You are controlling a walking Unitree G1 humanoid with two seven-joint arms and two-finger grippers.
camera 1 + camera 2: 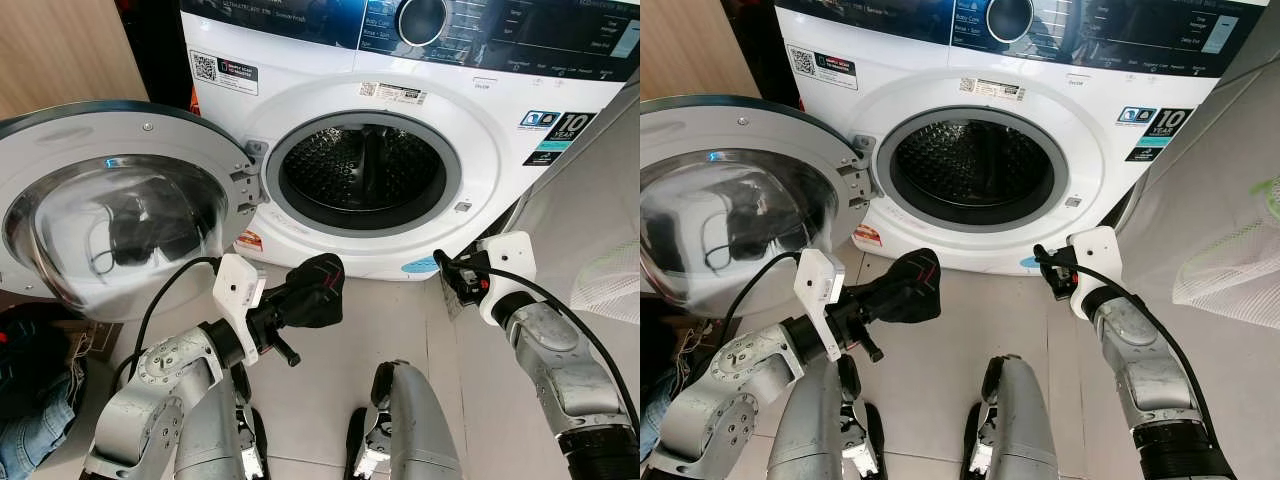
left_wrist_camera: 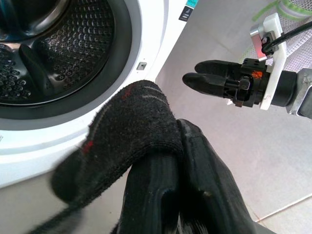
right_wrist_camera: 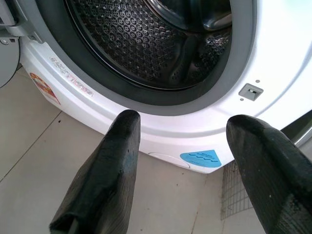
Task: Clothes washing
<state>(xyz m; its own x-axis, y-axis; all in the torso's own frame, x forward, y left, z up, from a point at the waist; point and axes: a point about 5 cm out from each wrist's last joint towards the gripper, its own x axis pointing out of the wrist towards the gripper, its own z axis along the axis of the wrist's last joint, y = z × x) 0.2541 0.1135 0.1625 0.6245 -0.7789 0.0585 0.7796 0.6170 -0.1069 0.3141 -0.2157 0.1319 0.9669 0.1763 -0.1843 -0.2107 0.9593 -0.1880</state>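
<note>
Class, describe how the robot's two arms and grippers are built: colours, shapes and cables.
Both arms are silver metal with rounded joints. Each wrist carries a white plate and a looping black cable. The left gripper and right gripper each have two long black fingers.

Left claw (image 1: 318, 290) clamped, arm bent forward; right claw (image 3: 187, 161) spread wide, raised.

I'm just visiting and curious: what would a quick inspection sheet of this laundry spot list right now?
Surface: pale tiled floor.
Job's things: washing machine, door swung open, drum looks empty; black garment.
Clutter: jeans by the door; white mesh bag on the robot's right.
Grippers: left gripper shut on the garment; right gripper open, holding nothing.
Cables: black cable on left wrist.
Surroundings: wooden panel.
</note>
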